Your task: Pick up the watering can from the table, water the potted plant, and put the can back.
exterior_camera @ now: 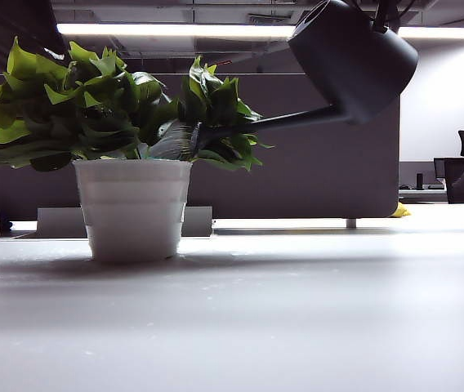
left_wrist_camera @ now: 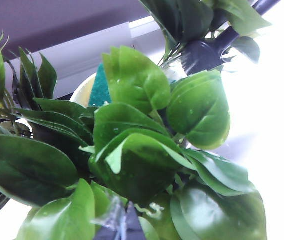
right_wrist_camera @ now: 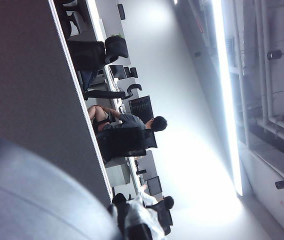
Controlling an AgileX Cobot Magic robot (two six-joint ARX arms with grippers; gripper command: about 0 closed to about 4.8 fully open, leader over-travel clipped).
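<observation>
The potted plant (exterior_camera: pixel 118 114) stands in its white ribbed pot (exterior_camera: pixel 134 208) on the table (exterior_camera: pixel 256 318), left of centre. The black watering can (exterior_camera: pixel 354 57) hangs tilted high on the right. Its long spout (exterior_camera: pixel 289 121) slants down into the leaves. My right gripper (right_wrist_camera: pixel 138 227) is shut on the can, whose blurred grey body (right_wrist_camera: pixel 32 200) fills the right wrist view's corner. In the exterior view only dark arm parts (exterior_camera: pixel 383 12) show above the can. My left gripper (left_wrist_camera: pixel 122 226) sits shut among the leaves (left_wrist_camera: pixel 132 155), with the spout's head (left_wrist_camera: pixel 202 55) beyond them.
A grey partition (exterior_camera: pixel 314 171) runs behind the table. A low grey stand (exterior_camera: pixel 56 222) sits behind the pot and a small yellow item (exterior_camera: pixel 401 211) lies far right. Green foam (left_wrist_camera: pixel 100 87) shows in the pot. Office chairs and a seated person (right_wrist_camera: pixel 127 122) lie beyond.
</observation>
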